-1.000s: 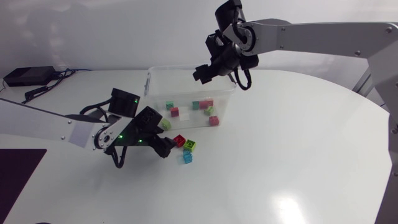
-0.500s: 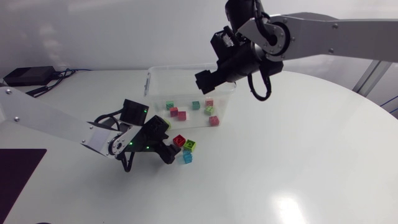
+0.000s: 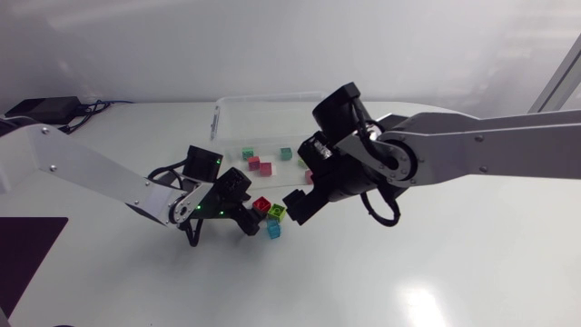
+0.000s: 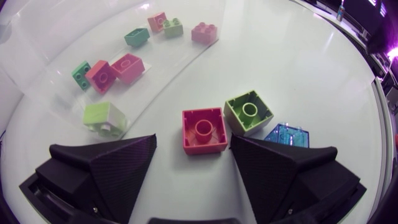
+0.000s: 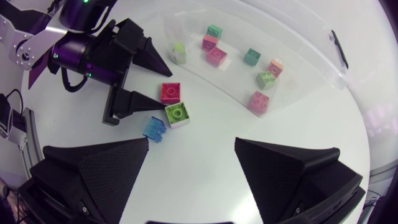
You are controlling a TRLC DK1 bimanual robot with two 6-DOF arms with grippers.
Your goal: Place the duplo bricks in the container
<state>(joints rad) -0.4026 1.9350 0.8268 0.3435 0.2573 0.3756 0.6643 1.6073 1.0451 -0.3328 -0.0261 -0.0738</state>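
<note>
Left wrist view | step: closing in to grasp | red brick on counter, between sides of left end effector, spread apart | container just ahead | next: clamp, lift over wall | right end effector also spread.

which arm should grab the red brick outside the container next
Left: the left gripper is open with the red brick between its fingers; the right gripper hangs open higher up.
</note>
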